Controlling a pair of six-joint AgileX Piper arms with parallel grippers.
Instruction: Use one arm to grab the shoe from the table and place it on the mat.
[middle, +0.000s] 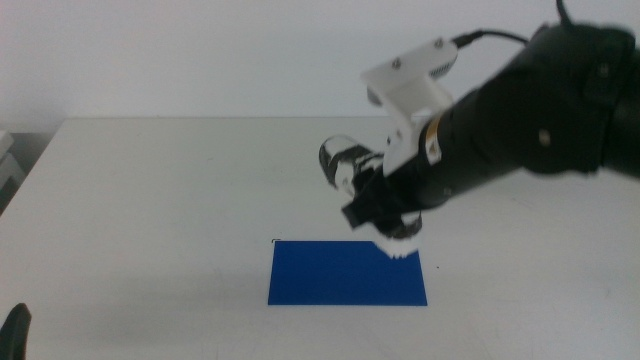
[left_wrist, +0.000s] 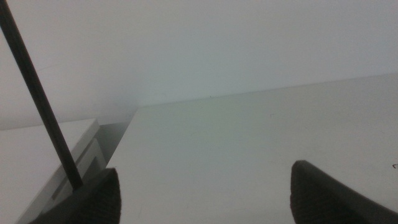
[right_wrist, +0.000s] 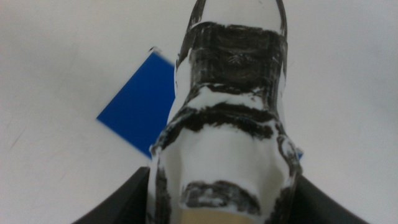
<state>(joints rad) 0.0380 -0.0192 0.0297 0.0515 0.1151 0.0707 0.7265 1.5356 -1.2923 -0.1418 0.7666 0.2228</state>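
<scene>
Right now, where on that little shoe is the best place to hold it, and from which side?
Across its narrow middle, coming from above. The right tool already clamps the shoe that way, one jaw on each flank, carrying it over the blue mat. The flanks look flat and close together, so two jaws span them. The left tool waits.

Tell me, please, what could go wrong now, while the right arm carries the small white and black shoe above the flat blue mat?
1. The right pincer holds the small white sneaker with black patches over the far right corner of the flat deep-blue rectangular mat, so the sneaker may land partly on the plain white table.
2. The sneaker is in the air and tilted; it could slip or tip when released.
The left pincer waits at the near left edge.
</scene>
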